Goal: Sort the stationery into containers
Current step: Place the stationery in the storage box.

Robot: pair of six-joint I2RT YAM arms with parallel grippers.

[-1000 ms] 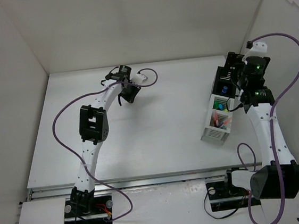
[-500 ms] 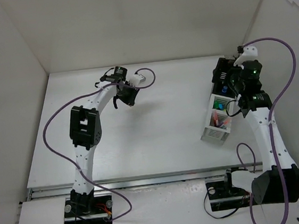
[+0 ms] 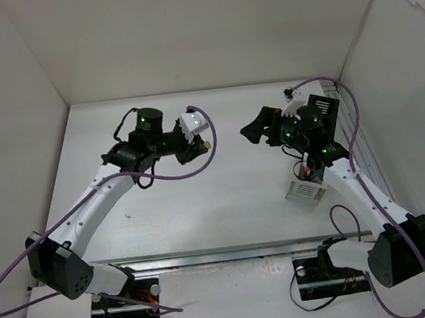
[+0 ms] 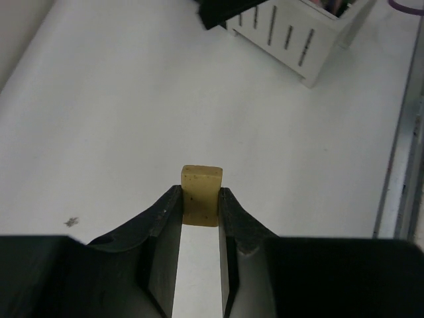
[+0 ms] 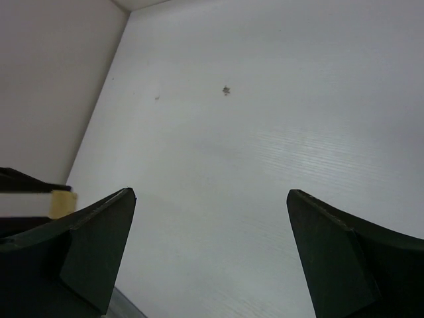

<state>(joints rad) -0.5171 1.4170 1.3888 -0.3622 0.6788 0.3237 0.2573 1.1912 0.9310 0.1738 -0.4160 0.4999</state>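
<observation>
While left end effector (image 4: 201, 202) pinches a tan eraser (image 4: 201, 182), right end effector (image 5: 211, 195) gapes empty.

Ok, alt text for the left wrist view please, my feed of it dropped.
The left gripper is shut on a small tan eraser, which sticks out past its fingertips over the white table. The white slotted end of the organizer sits at the top right.

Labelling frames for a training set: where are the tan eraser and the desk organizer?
tan eraser (image 4: 201, 192): left wrist view, middle of its front face.
desk organizer (image 4: 280, 33): left wrist view, its white slotted side wall.
</observation>
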